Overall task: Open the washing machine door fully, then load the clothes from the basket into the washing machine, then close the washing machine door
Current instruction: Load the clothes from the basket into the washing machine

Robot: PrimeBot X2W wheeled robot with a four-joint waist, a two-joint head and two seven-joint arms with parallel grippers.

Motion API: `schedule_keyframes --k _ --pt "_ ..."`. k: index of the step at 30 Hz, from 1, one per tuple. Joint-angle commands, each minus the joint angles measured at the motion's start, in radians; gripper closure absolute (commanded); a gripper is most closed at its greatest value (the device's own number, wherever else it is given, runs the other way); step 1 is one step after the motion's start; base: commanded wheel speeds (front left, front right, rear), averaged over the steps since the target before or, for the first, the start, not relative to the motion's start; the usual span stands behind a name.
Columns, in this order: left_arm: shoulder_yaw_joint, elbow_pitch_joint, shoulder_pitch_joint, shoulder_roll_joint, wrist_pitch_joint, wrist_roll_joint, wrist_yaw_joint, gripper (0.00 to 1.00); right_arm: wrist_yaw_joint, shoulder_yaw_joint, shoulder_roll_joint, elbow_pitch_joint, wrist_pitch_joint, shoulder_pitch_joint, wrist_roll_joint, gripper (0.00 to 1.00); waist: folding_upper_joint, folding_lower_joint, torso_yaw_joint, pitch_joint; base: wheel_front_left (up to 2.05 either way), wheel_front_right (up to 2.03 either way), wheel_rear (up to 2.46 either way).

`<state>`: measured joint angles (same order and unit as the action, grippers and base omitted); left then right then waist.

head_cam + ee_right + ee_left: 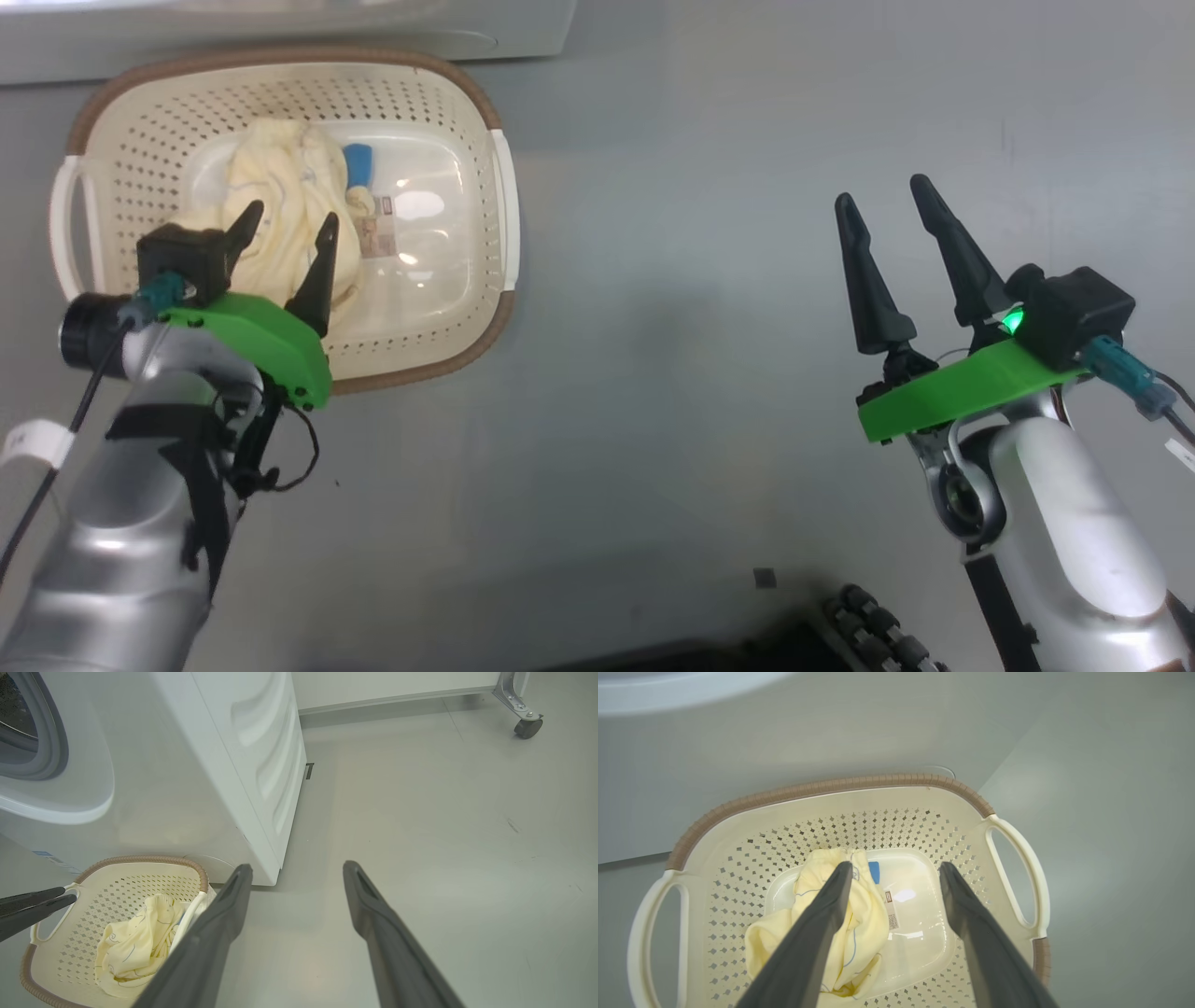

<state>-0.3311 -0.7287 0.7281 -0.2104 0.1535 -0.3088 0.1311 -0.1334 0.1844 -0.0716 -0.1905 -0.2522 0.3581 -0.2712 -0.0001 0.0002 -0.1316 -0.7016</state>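
The washing machine seems open, yet the clothes lie in the basket at its foot, left gripper spread above them, right gripper spread idle; loading and closing remain.

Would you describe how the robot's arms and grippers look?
Glossy silver arms, each with a bright green wrist plate, black camera box and teal cable plug. The left gripper and right gripper each have two long, tapering dark fingers.
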Motion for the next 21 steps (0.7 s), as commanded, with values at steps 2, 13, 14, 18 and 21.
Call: schedule_keyframes --k 2,13,14,18,21 --pt "-0.017 -0.041 0.059 -0.062 -0.031 -0.031 -0.001 0.0 0.003 0.024 0.007 0.038 -0.01 0.001 0.004 0.0 0.0001 -0.0002 -0.041 -0.074 0.0 0.0 0.0" --pt "-0.187 -0.309 0.286 -0.151 -0.186 -0.149 0.0 0.0 0.003 0.051 0.02 0.053 -0.01 0.027 -0.023 0.0 0.0001 -0.0002 -0.138 -0.193 0.0 0.0 0.0" --pt "-0.194 -0.332 0.299 -0.153 -0.198 -0.16 0.0 0.0 0.003 0.052 0.02 0.053 -0.01 0.027 -0.024 0.0 0.0001 -0.0002 -0.143 -0.197 0.0 0.0 0.0" --pt "-0.243 -0.402 0.346 -0.156 -0.245 -0.172 0.0 0.0 0.003 0.055 0.021 0.061 -0.01 0.021 -0.03 0.0 0.0001 -0.0002 -0.155 -0.212 0.0 0.0 0.0" --pt "-0.249 -0.453 0.383 -0.152 -0.267 -0.191 0.0 0.0 0.003 0.057 0.021 0.071 -0.01 0.014 -0.035 0.0 0.0001 -0.0002 -0.156 -0.228 0.0 0.0 0.0"
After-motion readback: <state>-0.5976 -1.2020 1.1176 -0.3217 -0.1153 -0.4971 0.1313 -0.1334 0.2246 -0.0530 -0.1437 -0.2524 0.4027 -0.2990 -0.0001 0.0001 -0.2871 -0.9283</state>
